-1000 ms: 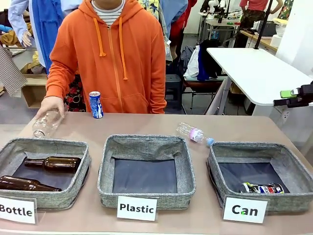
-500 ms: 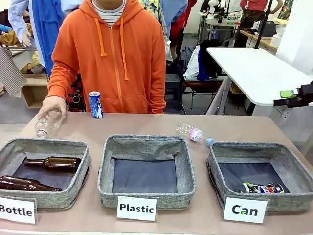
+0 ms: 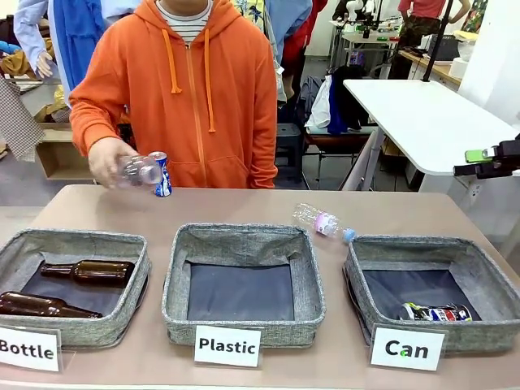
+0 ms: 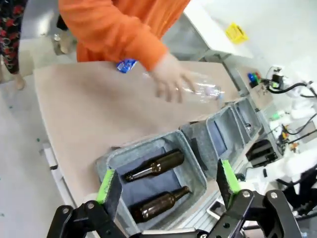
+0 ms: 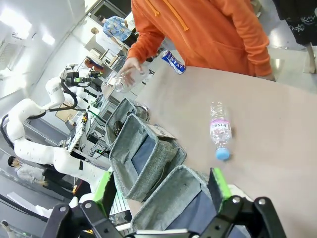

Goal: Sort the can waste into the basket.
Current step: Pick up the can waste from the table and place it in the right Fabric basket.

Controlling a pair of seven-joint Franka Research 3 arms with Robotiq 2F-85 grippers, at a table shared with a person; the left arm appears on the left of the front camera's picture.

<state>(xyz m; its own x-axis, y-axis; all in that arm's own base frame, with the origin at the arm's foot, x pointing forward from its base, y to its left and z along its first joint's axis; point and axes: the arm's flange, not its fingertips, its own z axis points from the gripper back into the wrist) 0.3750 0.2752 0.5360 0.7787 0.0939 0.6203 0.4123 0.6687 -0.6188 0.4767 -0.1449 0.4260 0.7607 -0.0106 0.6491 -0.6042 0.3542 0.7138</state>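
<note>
The job looks about half done. The crushed can [image 3: 436, 312] lies inside the Can basket [image 3: 431, 246], at its front edge toward the right corner. That basket sits at the table's [image 3: 390, 213] front right corner.

The blue can [image 3: 162, 180] is yet to be sorted. It stands upright at the far edge of the table, left of the middle, well apart from the Can basket. The person's hand [image 3: 110, 161] holds a clear bottle [image 3: 140, 170] in the air, partly across the blue can; whether they touch I cannot tell.

The left claw [image 4: 167, 181] is spread wide and holds nothing; it hangs off the table's left side. The right claw [image 5: 161, 191] is also spread and empty, off the table's right side, far from the blue can.

What is left, as I judge it: one claw must reach the far edge, take the blue can and drop it beside the crushed one.
</note>
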